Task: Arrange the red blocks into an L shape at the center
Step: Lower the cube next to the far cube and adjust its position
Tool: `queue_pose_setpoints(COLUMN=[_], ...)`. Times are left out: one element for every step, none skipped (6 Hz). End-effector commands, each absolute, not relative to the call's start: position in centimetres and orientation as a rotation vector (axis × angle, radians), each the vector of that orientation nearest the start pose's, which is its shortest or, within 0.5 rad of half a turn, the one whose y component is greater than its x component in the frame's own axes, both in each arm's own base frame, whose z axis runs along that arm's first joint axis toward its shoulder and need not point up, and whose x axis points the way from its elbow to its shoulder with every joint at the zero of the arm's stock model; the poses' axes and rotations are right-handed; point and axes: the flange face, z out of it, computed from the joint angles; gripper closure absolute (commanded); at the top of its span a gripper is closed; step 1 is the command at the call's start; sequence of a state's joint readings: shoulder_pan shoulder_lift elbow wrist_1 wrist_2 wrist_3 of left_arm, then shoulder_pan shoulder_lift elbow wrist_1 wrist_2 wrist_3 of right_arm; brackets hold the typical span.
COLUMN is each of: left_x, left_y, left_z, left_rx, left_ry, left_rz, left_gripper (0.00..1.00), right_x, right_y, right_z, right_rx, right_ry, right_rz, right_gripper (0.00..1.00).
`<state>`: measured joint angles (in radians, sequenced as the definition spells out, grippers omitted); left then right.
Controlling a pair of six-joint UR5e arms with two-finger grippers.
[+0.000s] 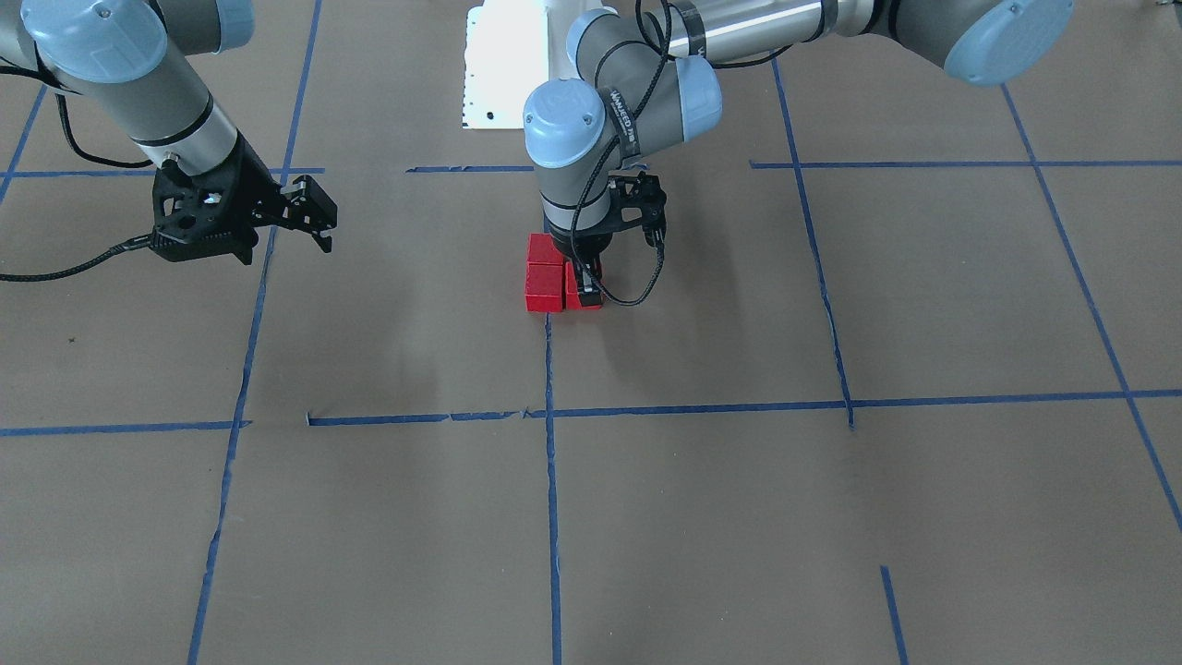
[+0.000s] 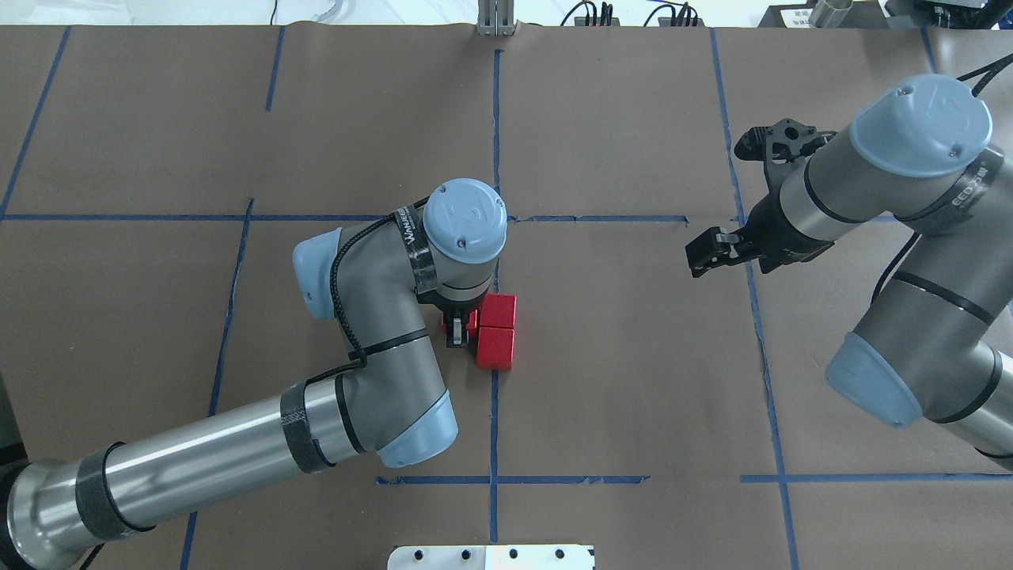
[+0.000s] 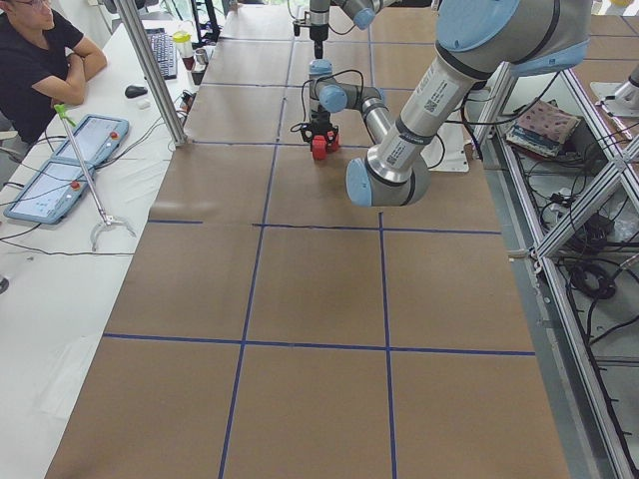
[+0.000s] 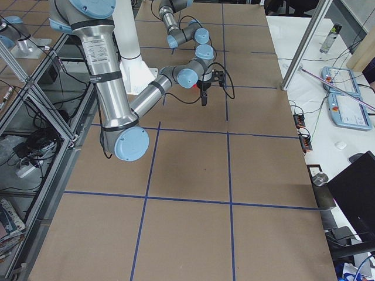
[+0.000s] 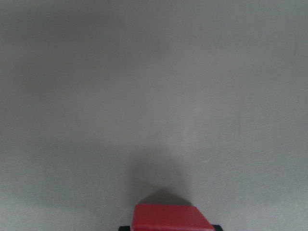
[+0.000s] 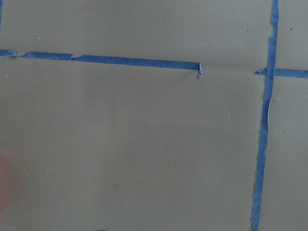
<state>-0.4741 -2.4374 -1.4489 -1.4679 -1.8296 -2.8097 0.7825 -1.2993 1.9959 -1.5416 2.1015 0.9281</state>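
Three red blocks lie together at the center, on the blue tape line (image 1: 549, 369). Two of them (image 1: 545, 251) (image 1: 545, 288) sit in a row, also seen from overhead (image 2: 500, 310) (image 2: 496, 348). The third red block (image 1: 584, 297) sits beside the row's end and makes an L with it. My left gripper (image 1: 586, 280) points straight down and is shut on this third block, which shows in the left wrist view (image 5: 166, 219). From overhead the wrist hides most of that block (image 2: 472, 321). My right gripper (image 1: 323, 222) (image 2: 704, 255) hangs open and empty, far off to the side.
The white robot base plate (image 1: 508, 65) is at the table's robot side. Brown paper with a blue tape grid (image 2: 748, 317) covers the table. A seated person (image 3: 40, 50) and a side table with tablets (image 3: 60, 165) are beyond the far edge.
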Motion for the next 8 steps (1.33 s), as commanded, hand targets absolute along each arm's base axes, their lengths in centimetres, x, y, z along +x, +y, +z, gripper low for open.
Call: queue_pose_setpoints(left_x=[61.8,61.8,61.9,61.8,61.9,61.4,60.2,58.1], left_y=[-43.8,-43.8,-43.7,-43.7,-43.7,-43.9,-43.5,-44.0], left_z=[18.7,18.5,18.5,18.6,18.4,17.3,15.4,14.4], left_rx=[-0.523,-0.524,-0.523,-0.522,-0.523,-0.525,-0.503,-0.474], left_ry=[0.561,0.564,0.565,0.564,0.567,0.590,0.646,0.687], left_rz=[-1.552,-1.551,-1.546,-1.544,-1.543,-1.531,-1.433,-1.365], left_gripper=[0.85,0.07,0.00,0.00,0.00,0.00,0.00,0.00], right_x=[-32.9,-32.9,-32.9,-33.0,-33.0,-32.9,-32.7,-32.4], right_y=[-44.4,-44.4,-44.4,-44.3,-44.3,-44.3,-44.3,-44.1], right_z=[31.9,31.8,31.9,31.8,31.8,31.7,31.7,31.5], right_rx=[0.080,0.079,0.080,0.079,0.078,0.081,0.081,0.082], right_ry=[-0.865,-0.866,-0.865,-0.866,-0.866,-0.868,-0.871,-0.876], right_rz=[-0.061,-0.062,-0.061,-0.063,-0.063,-0.063,-0.063,-0.064], right_gripper=[0.00,0.00,0.00,0.00,0.00,0.00,0.00,0.00])
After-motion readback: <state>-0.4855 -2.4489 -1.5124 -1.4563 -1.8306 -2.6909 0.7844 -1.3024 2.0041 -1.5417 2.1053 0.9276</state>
